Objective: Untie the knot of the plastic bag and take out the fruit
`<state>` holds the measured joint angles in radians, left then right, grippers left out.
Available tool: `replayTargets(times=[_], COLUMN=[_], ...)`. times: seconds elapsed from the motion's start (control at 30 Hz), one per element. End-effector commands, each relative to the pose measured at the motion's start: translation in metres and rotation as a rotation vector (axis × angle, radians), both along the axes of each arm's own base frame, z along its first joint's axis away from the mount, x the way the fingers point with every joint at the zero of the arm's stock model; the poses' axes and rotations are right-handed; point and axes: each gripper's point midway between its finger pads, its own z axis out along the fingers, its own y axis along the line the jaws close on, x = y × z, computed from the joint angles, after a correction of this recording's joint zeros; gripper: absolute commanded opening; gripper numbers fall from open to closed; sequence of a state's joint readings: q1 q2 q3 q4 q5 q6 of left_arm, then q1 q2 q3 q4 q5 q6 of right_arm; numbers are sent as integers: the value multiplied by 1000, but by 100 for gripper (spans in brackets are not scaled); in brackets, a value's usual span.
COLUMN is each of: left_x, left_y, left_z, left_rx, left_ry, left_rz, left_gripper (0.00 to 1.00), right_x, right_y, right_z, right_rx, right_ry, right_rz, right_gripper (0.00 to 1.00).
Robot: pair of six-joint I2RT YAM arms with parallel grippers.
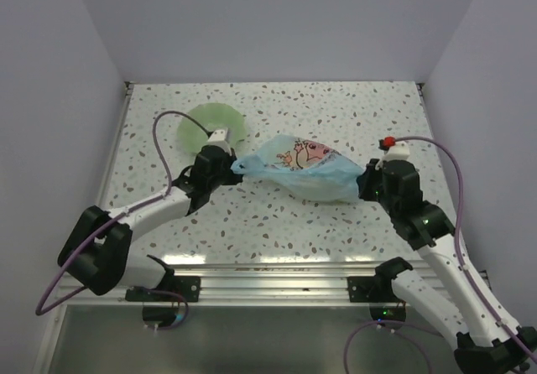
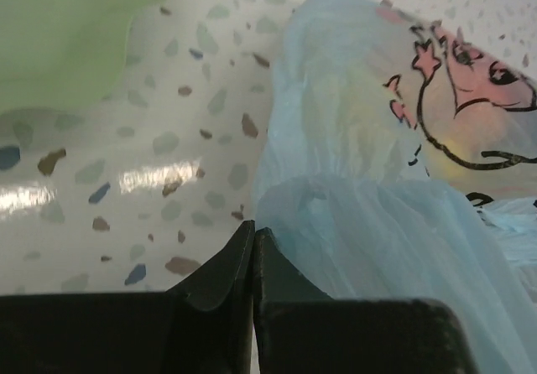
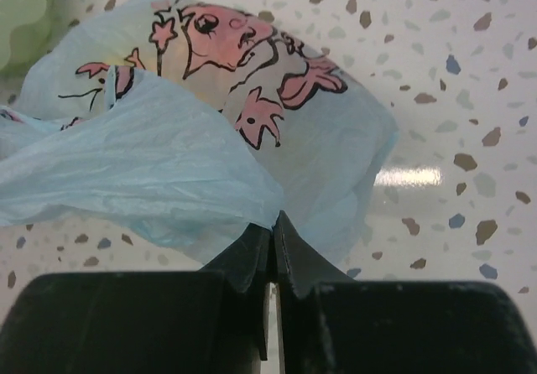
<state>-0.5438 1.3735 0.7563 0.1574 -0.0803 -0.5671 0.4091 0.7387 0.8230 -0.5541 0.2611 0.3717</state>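
Metal rail point(image 1: 268, 275), speckled tabletop point(image 1: 277, 223), white walls point(image 1: 277, 22)

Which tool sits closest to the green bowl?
The left tool, shut on the plastic bag beside the bowl; the right tool grips its far end.

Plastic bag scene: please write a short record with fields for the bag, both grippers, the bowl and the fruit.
plastic bag: light blue, stretched between the grippers
left gripper: shut on its left end
right gripper: shut on its right end
green bowl: behind the left gripper, partly hidden
fruit: none visible outside the bag
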Motion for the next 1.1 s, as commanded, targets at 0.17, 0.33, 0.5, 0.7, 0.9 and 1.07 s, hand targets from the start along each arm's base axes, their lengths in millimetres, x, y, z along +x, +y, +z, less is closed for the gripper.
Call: replayTargets(times=[0.17, 0.33, 0.5, 0.7, 0.9, 1.07], left_x=[-43, -63, -78, -80, -81, -86], left_y=[19, 46, 74, 76, 52, 39], left_z=[12, 51, 78, 93, 97, 92], left_rx=[-96, -40, 21, 63, 34, 47], left_ry=[-34, -84, -108, -66, -18, -15], left_rz=[2, 41, 101, 101, 18, -10], left_gripper=[63, 100, 100, 100, 100, 100], right_x=[-58, -60, -42, -15, 18, 46], right_y=[23, 19, 33, 69, 117, 130], right_z=[-22, 42, 101, 111, 64, 24], right_rx=[110, 12, -90, -59, -236, -322], right_ry=[161, 101, 67, 106, 206, 257], right_rz=[191, 266, 408, 546, 644, 606], right_gripper=[63, 91, 99, 99, 99, 98])
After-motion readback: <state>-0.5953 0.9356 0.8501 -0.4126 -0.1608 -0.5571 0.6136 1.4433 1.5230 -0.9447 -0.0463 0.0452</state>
